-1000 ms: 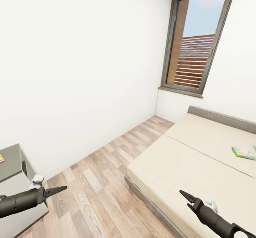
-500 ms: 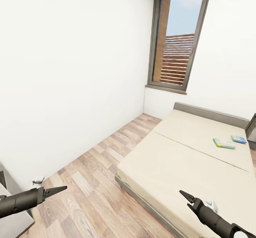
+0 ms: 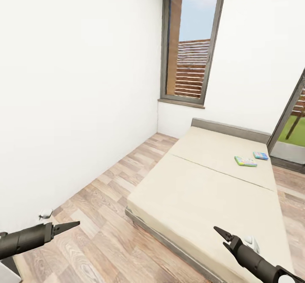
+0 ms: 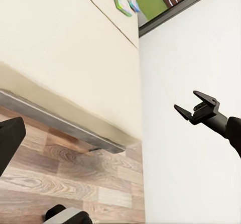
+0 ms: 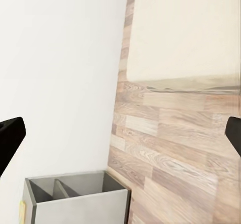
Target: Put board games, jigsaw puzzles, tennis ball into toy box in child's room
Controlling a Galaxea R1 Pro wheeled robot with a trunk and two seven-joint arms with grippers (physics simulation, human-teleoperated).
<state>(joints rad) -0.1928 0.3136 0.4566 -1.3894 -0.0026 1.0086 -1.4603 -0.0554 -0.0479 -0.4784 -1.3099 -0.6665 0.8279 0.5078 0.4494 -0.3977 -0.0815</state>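
The view has swung right, the desk gone; two board games [image 3: 245, 161] [image 3: 260, 155] lie on the bed [image 3: 203, 190] at two o'clock. Left tool [image 3: 72, 224] and right tool [image 3: 219, 232] look closed, empty.

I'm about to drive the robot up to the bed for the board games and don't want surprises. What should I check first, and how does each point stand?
1. Both board games on the bed: ok.
2. Games within reach: not ok, at the far end.
3. Left gripper empty: ok.
4. Right gripper empty: ok.
5. Floor along the bed free: ok.
6. Toy box located: cannot tell.
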